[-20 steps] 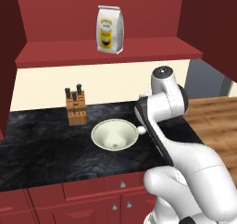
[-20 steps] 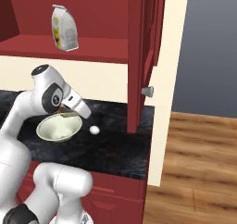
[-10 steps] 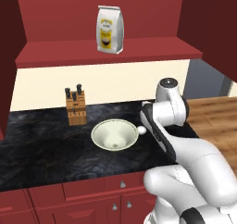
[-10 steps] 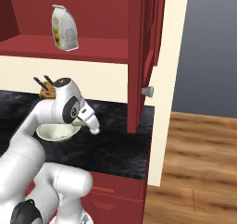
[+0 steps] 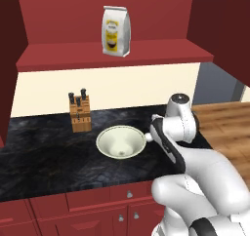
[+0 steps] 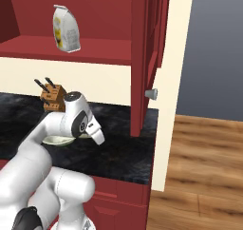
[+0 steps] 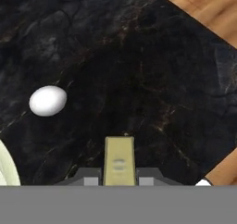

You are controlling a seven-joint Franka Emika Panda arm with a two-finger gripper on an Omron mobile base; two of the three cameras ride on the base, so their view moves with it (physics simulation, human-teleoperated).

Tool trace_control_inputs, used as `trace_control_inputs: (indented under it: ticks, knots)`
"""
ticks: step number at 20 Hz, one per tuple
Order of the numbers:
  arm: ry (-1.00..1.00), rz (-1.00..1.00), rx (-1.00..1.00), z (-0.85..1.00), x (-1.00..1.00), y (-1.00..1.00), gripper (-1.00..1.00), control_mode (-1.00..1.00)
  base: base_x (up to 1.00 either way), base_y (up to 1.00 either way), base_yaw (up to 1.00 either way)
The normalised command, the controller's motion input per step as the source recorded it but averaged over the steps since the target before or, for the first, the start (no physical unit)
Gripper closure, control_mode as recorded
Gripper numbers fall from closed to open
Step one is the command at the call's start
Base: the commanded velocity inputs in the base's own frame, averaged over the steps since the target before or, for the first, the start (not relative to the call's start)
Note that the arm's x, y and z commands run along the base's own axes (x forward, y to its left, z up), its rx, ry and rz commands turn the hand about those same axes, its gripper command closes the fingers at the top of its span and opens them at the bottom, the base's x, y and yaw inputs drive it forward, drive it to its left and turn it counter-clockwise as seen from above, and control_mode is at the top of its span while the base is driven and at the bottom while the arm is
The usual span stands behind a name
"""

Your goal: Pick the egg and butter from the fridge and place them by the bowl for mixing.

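My gripper [image 7: 119,176] is shut on the butter [image 7: 119,157], a pale yellow-tan stick standing between the two fingertips above the black counter [image 7: 139,70]. The egg [image 7: 47,100], small and white, lies on the counter to the upper left of the hand, apart from it. A curved bit of the bowl's rim [image 7: 6,170] shows at the lower left edge. From the left base view, the cream bowl [image 5: 119,141] sits mid-counter with the egg [image 5: 148,137] just to its right, beside my hand. The fridge is out of view.
A knife block [image 5: 80,113] stands behind the bowl. A yellow-and-white bag [image 5: 116,31] sits on the red shelf above. A red cabinet side [image 6: 144,58] rises at the counter's right end, with wooden floor [image 6: 204,167] beyond the counter edge.
The hand has swung to the right and lower, from over the bowl to the counter on its right side. Bowl, egg and camera have stayed put.
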Motion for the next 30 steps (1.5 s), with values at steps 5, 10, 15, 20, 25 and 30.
trace_control_inputs:
  ticks: [5,10,15,20,25,30]
  knots:
    - [0.01,-0.1,0.01,-0.54,0.06,-0.01,1.0,-1.0,0.0,0.0,0.0]
    - [0.0,-0.01,0.05,-0.5,0.19,0.01,1.0,-1.0,0.0,0.0,0.0]
    - [0.01,-0.02,0.05,-0.41,0.22,0.03,1.0,-1.0,0.0,0.0,0.0]
    - [0.0,-0.06,0.03,-0.4,0.16,0.09,1.0,-1.0,0.0,0.0,0.0]
    - [0.03,-0.05,0.02,-0.37,0.18,0.07,1.0,-1.0,0.0,0.0,0.0]
    - [0.01,-0.05,0.05,-0.29,0.19,0.03,1.0,-1.0,0.0,0.0,0.0]
